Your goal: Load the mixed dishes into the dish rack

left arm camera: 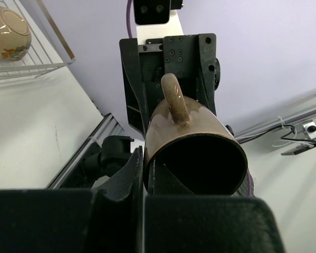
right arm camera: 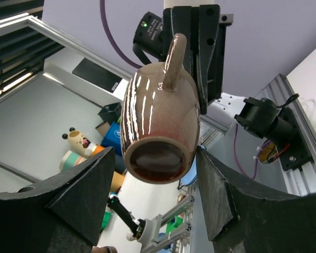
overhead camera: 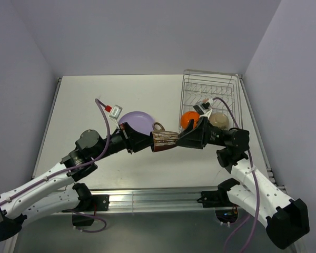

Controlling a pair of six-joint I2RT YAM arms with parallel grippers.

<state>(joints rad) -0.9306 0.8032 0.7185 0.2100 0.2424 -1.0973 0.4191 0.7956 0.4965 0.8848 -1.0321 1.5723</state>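
A brown-pink mug point(overhead camera: 165, 140) with a dark print hangs in mid-air on its side between my two grippers. My left gripper point(overhead camera: 149, 141) is shut on its rim, one finger inside the mouth point(left arm camera: 144, 168). My right gripper point(overhead camera: 181, 139) is open, with its fingers point(right arm camera: 95, 195) on either side of the mug's base point(right arm camera: 159, 158). The lilac plate point(overhead camera: 137, 120) lies on the table behind the left gripper. The orange bowl point(overhead camera: 188, 119) and the beige bowl point(overhead camera: 219, 120) sit in the silver wire dish rack point(overhead camera: 208, 87). The black cup does not show.
The rack stands at the table's back right, close behind the right gripper, and it also shows in the left wrist view point(left arm camera: 47, 47). The small white thing left of the plate is my left gripper's wrist camera. Grey walls close in on the table on three sides.
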